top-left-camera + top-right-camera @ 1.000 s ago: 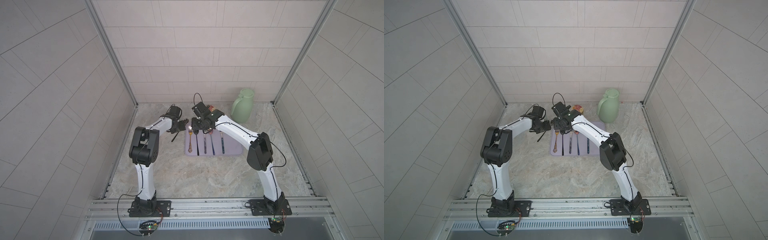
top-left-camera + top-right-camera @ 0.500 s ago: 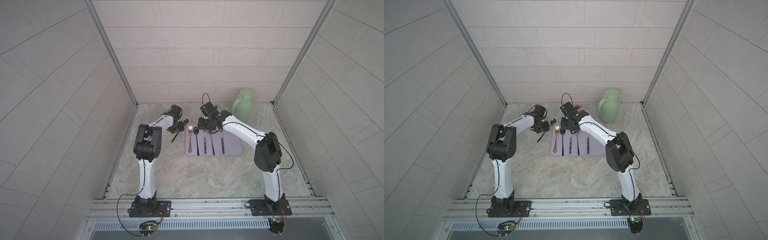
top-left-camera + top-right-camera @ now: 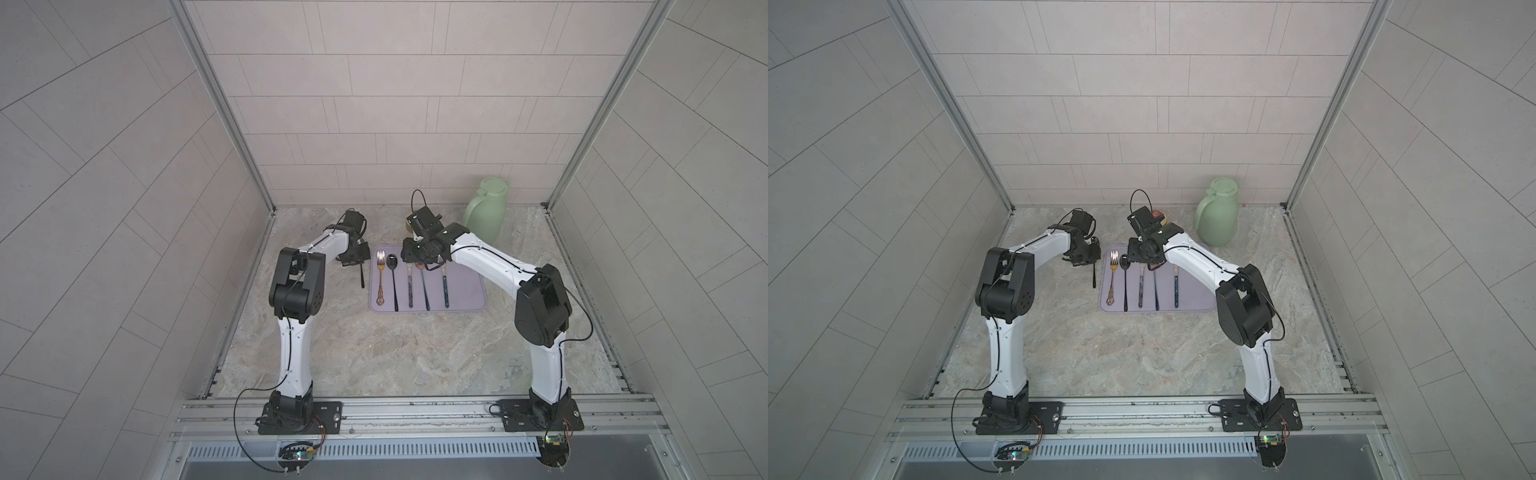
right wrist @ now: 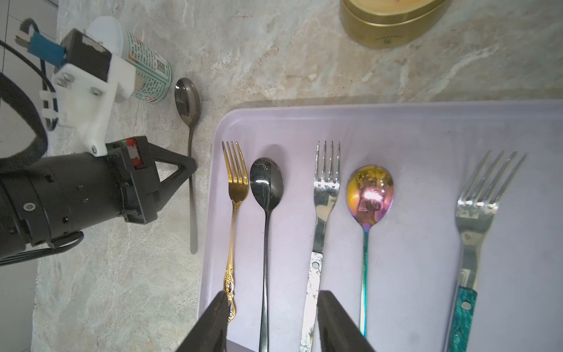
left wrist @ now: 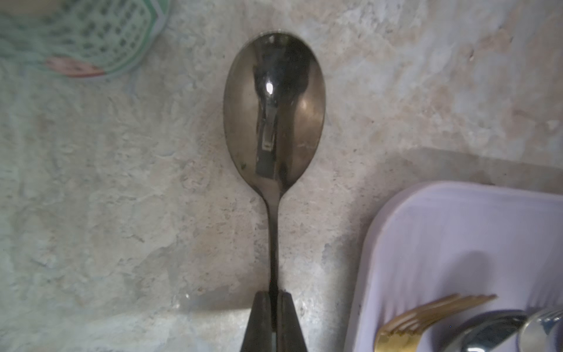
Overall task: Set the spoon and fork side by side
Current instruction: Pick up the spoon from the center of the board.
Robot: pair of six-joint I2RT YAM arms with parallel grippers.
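Left of the lilac tray (image 3: 465,291), just off its rim on the marbled tabletop (image 3: 374,353): dark spoon (image 5: 274,106), laid lengthwise, bowl toward the far wall, handle toward the near edge. Pinched around mid-length by the left gripper (image 5: 274,300), fingers (image 5: 262,320) pressed together on the thin handle, with nothing else between them. Cannot tell whether raised a little or resting on the stone. Just beside the bowl, farther left: small can with green print (image 4: 146,76), partly hidden behind the left wrist camera.

On the tray, left to right, all lengthwise with heads toward the far wall: gold fork (image 4: 234,189), black spoon (image 4: 266,186) close beside it, silver fork (image 4: 326,189), iridescent spoon (image 4: 370,192) beside that, then teal-handled fork (image 4: 475,207), farthest right and set apart from the others.

Over the far part of the tray, in both top views: right gripper (image 4: 274,323), fingers (image 4: 213,326) spread, gripping nothing. Seen through the gap in the right wrist view: handles of the black spoon and the silver fork, flat on the tray.

Beyond the tray's far edge, on the tabletop: gold tin (image 4: 393,24). At the far right, close to the back wall: pale green jug (image 3: 484,216), upright.
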